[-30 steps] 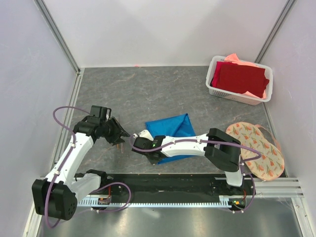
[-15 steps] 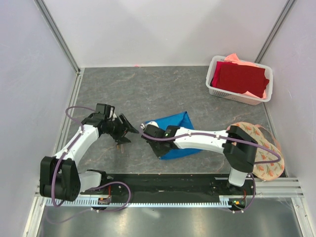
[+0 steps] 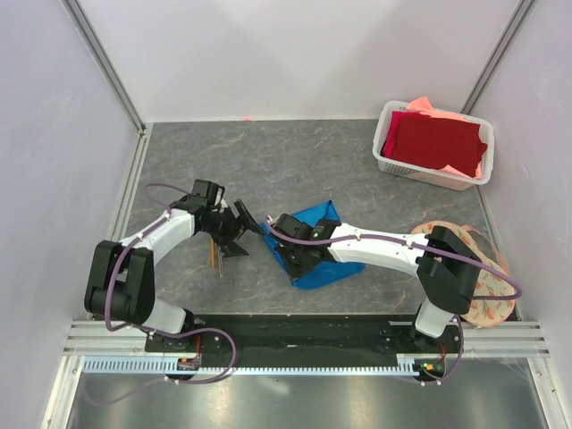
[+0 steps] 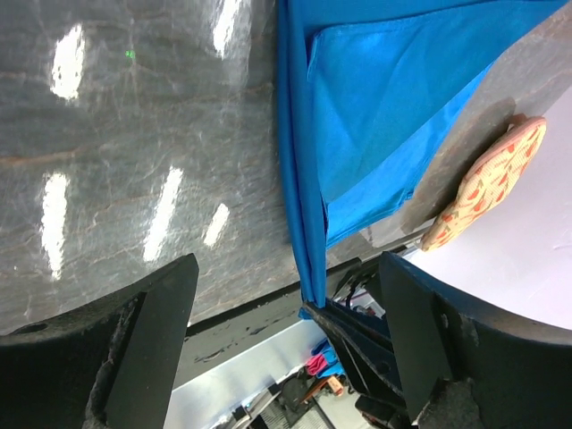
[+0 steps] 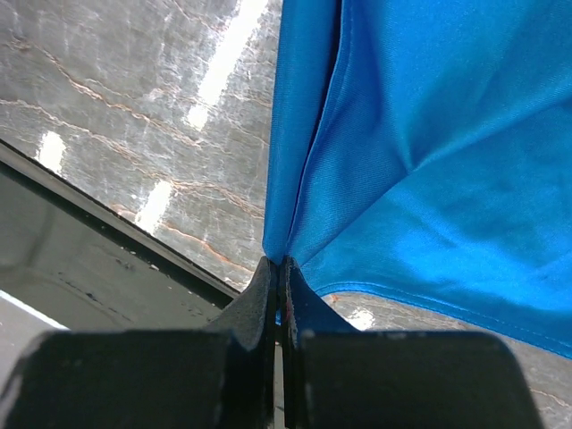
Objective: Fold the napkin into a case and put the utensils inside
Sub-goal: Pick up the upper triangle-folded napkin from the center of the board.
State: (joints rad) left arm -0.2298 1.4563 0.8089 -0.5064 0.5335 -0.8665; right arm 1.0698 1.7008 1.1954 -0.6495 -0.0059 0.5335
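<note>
While the fold looks to be the step in hand, notes run left to right across the table (image 3: 268,161)

Left gripper (image 3: 243,230): fingers (image 4: 134,349) spread wide, the napkin's folded edge showing between them in its wrist view. It hovers just left of the napkin (image 3: 320,217).

Utensils (image 3: 214,256): thin orange-brown sticks low by the left wrist, left of the napkin and apart from it. Cannot tell whether they touch the arm. Not inside anything.

Napkin: mid-table and layered, a smaller panel lying on a larger one in the left wrist view. Right gripper (image 5: 275,268): fingers (image 5: 259,295) pressed together on the cloth's near-left corner, with a crease running away from the pinch.

Judgement on method:
- Carry the pinched corner low and slowly, so the thin cloth does not drag the layers beneath.
- The free left fingers could press the left edge down as an anchor.
- Line up the edges before letting go.
- Leave the pocket's mouth open toward the sticks.
- Risk: slick cloth on a smooth table, so the whole stack may slide.

Floral mat (image 3: 492,290): near right, partly hidden by the right arm.

White basket (image 3: 420,174): far right corner. It holds a dark red cloth (image 3: 438,138) lying over a salmon-pink cloth (image 3: 424,105), which shows at the far and right edges. No sticks or blue cloth in it
</note>
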